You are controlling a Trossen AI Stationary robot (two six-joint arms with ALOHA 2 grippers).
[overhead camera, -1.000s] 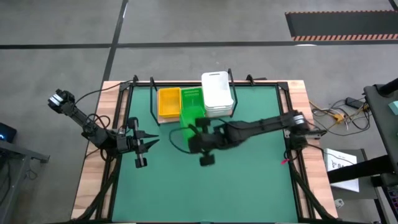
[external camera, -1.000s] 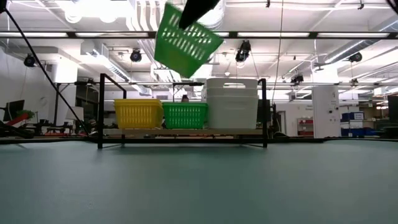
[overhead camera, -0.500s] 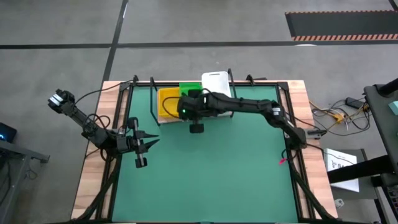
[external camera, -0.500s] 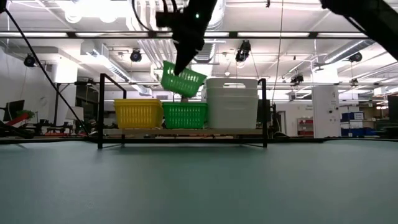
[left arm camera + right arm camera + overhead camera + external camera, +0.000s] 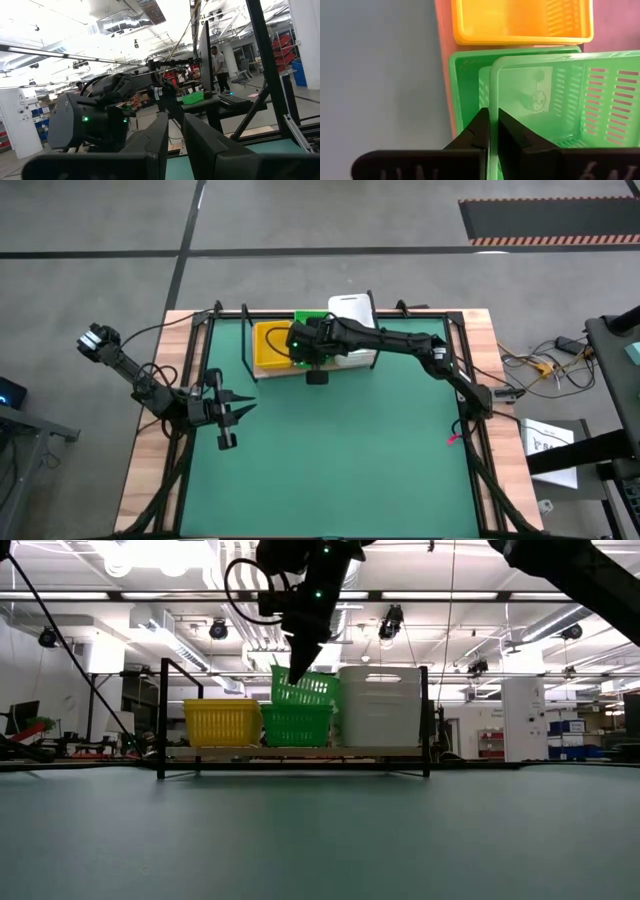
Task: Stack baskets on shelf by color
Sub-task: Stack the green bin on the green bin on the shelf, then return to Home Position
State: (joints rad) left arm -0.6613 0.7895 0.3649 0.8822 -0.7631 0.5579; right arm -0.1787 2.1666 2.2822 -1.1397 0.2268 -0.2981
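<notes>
My right gripper (image 5: 490, 131) is at the shelf (image 5: 295, 752) on the table's far edge, shut on a green basket (image 5: 305, 688). That basket is tilted over the green basket (image 5: 297, 726) standing on the board. A yellow basket (image 5: 270, 345) stands left of the green ones, and the white baskets (image 5: 378, 705) stand right of them. My left gripper (image 5: 240, 408) waits by the table's left edge, slightly open and touching nothing. My right gripper pinches the held green basket by the rim of its near end wall (image 5: 493, 102), one finger inside and one outside. The fingers come from above, slanting down. The basket is tilted, its lower part at the rim of the green basket (image 5: 465, 90) beneath.
The shelf's black wire posts (image 5: 163, 715) rise at both ends of the board. The green mat (image 5: 340, 460) lies bare between the shelf and the table's near edge. The room behind shows racks and lights.
My right gripper has carried the green basket from above mid-table toward the far edge and down to the shelf. The basket, once high and clear, now sits tilted over the green basket on the board.
</notes>
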